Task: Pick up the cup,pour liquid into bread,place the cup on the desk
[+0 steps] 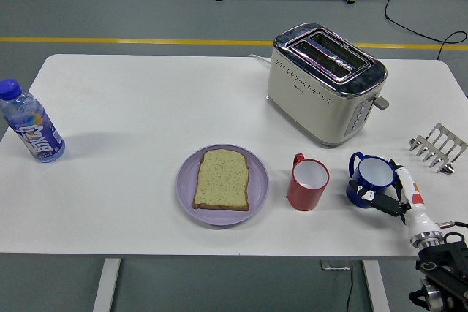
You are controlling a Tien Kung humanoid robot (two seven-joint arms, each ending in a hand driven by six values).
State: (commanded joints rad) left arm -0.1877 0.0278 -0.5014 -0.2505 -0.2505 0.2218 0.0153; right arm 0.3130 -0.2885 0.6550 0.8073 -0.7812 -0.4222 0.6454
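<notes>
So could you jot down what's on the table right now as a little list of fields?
bread: one slice on a purple plate
cups: red cup; blue cup to its right
right hand: fingers at the blue cup's right side
toaster: behind the cups, slots empty
bottle: at far left
rack: at far right
</notes>
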